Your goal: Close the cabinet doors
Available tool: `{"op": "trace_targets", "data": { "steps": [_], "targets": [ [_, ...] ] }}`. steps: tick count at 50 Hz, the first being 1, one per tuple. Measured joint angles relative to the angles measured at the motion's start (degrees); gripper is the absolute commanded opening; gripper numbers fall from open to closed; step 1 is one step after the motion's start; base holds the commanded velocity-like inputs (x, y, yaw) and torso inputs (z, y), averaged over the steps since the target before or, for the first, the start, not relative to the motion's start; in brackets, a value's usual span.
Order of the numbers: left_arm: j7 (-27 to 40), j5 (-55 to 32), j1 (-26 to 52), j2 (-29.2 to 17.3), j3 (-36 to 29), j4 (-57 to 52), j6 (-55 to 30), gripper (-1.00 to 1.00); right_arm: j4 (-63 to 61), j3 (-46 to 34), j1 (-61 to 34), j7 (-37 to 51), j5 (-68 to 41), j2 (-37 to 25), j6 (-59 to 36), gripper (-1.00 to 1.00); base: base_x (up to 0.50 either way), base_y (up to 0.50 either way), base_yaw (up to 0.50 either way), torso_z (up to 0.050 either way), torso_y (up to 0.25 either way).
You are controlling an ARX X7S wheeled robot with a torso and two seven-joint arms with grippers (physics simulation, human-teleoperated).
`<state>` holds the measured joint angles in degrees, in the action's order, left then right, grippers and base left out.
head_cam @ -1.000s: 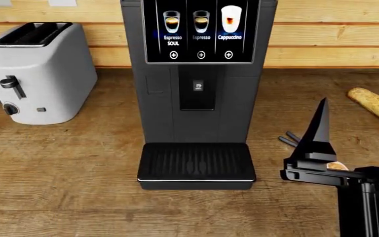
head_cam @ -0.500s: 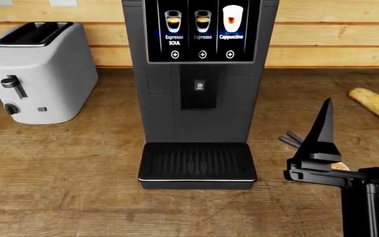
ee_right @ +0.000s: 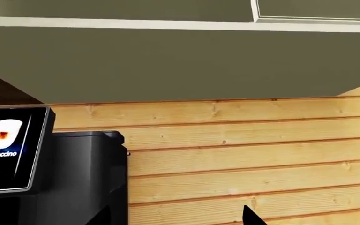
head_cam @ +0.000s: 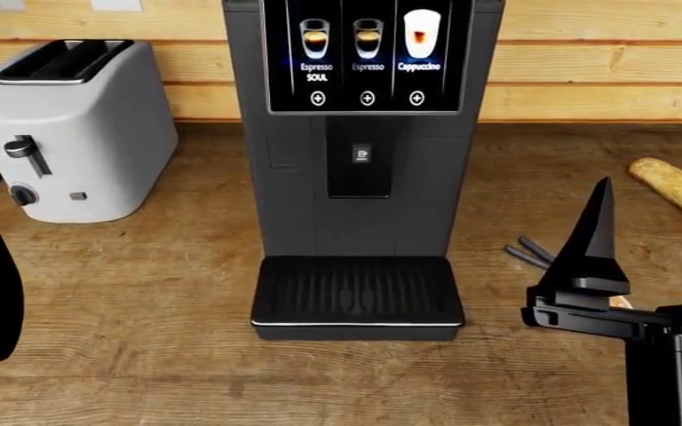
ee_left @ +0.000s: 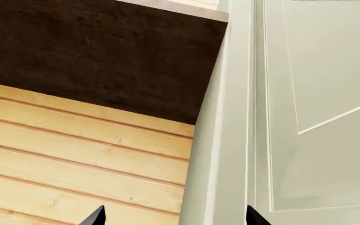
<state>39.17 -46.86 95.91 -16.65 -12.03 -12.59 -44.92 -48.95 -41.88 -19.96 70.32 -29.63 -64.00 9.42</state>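
While the head view takes in only the desk (head_cam: 139,293) with the coffee machine (head_cam: 359,160), a toaster (head_cam: 75,124) to its left and a bread loaf (head_cam: 678,188) to its right, the cabinet hangs above the coffee machine, out of that view. Judging from the left wrist view, a pale cabinet door (ee_left: 305,108) stands ajar, its edge turned toward the camera, so closing appears not yet done. The left gripper (ee_left: 174,218) shows just two dark tips, spread wide apart and holding nothing, with the door edge lying between and beyond them; contact cannot be told. The right gripper (head_cam: 590,257) rises right of the coffee machine, its jaws' gap unclear. Its wrist view shows the cabinet underside (ee_right: 180,61) above the coffee machine, well apart.
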Motion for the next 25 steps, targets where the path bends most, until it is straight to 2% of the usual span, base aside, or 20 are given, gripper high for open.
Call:
{"op": "trace_targets", "data": {
  "steps": [25],
  "targets": [
    [1.0, 5.2, 0.1, 3.0, -2.2, -1.7, -2.3, 1.0, 0.6, 1.1, 3.0, 1.1, 0.9, -1.8, 3.9, 1.0, 0.0, 0.0, 0.0, 0.0, 0.0]
  ]
}}
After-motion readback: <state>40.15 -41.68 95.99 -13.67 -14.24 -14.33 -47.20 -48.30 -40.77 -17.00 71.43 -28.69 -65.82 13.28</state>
